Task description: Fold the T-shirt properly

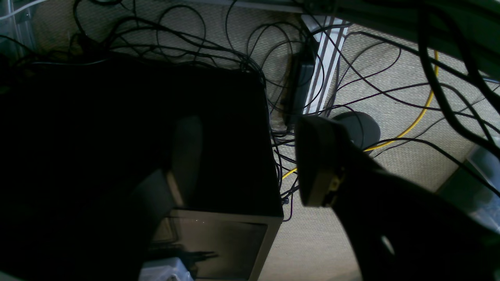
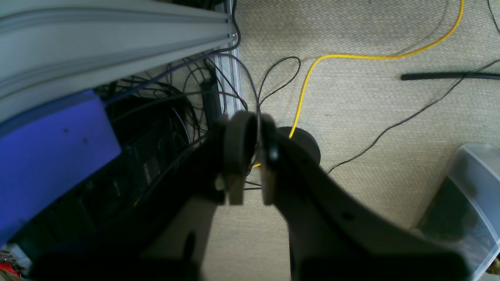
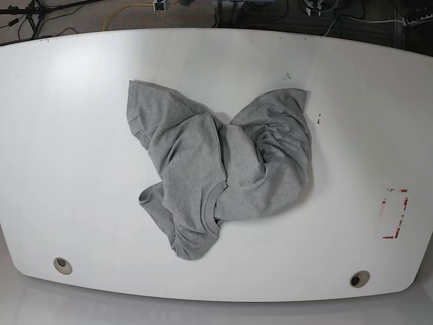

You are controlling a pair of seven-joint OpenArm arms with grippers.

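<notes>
Over carpet, left claw [image 1: 250, 160] gapes empty; right claw [image 2: 250, 156] pinched shut, empty; T-shirt [image 3: 216, 172] crumpled.

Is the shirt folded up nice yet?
No. The T-shirt lies crumpled in a heap on the white table, with bunched wrinkles and uneven overlapping flaps.

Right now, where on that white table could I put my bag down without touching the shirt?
The T-shirt lies crumpled mid-table. Bare patches: the wide stretch to its left, and to its right up to the red tape marking. The front strip is narrower.
</notes>
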